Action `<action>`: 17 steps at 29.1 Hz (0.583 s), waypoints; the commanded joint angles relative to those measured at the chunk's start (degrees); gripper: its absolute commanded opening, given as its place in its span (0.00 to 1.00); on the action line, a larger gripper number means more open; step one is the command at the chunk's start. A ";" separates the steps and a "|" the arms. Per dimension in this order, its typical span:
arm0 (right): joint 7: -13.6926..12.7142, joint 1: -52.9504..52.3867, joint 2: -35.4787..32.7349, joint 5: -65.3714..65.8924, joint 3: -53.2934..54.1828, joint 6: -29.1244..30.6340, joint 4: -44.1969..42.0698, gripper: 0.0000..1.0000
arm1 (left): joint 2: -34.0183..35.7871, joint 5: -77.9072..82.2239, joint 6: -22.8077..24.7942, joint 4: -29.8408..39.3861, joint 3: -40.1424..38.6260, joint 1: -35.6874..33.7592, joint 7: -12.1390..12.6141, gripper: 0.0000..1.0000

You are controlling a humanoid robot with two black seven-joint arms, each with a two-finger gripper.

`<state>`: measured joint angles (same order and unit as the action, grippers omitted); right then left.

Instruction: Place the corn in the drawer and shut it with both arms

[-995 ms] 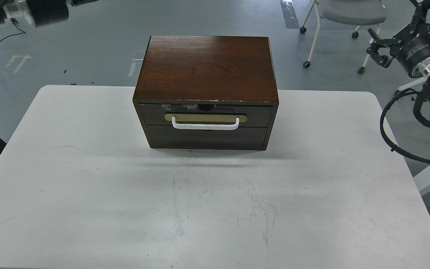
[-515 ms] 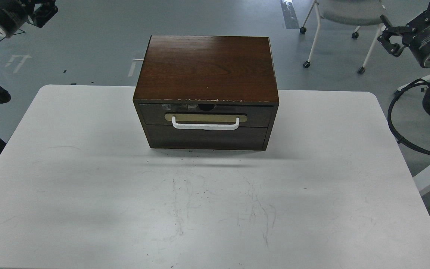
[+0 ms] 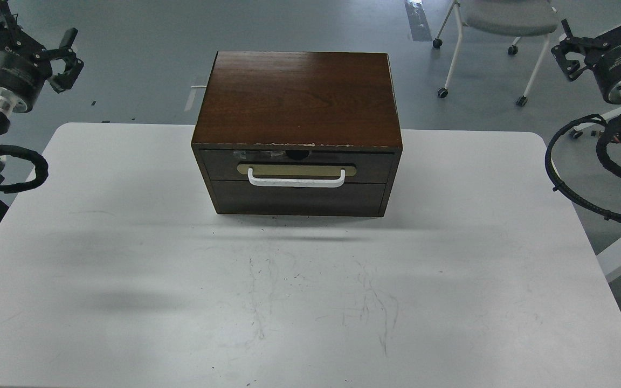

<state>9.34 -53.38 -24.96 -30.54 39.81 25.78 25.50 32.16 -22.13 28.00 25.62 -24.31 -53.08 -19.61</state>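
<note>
One white table (image 3: pixel 127 258) is seen, carrying one brown wooden cabinet (image 3: pixel 299 97) at its far middle; one grey chair (image 3: pixel 504 21) stands on the floor behind. One drawer (image 3: pixel 294 164) is set in the cabinet's upper front, flush and closed, its long axis running left to right, with one white bar handle (image 3: pixel 296 179) across it; one plain panel (image 3: pixel 297 198) lies below. No corn is visible anywhere; it is judged to be already shut inside, though this cannot be confirmed. Two arms are counted; the left end effector (image 3: pixel 65 56) is held raised at the far left, the right end effector (image 3: pixel 572 51) at the far right, both well apart from the drawer, which lies inward and below each; neither is clearly nearer. The left prongs appear spread and empty; the right appear so too.
</note>
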 commanded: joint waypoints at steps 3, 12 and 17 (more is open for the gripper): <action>0.59 3.10 4.57 -0.05 0.26 0.50 -0.19 1.00 | -3.07 -0.02 0.00 -2.77 -2.32 2.63 2.12 0.97; 0.68 3.54 4.75 0.13 -0.79 1.11 0.34 1.00 | -3.51 0.24 0.00 -2.68 -2.14 5.10 1.68 0.98; 0.59 3.28 4.05 0.13 -0.70 2.22 0.43 1.00 | -3.16 0.25 0.00 -2.68 -2.49 4.83 1.59 0.98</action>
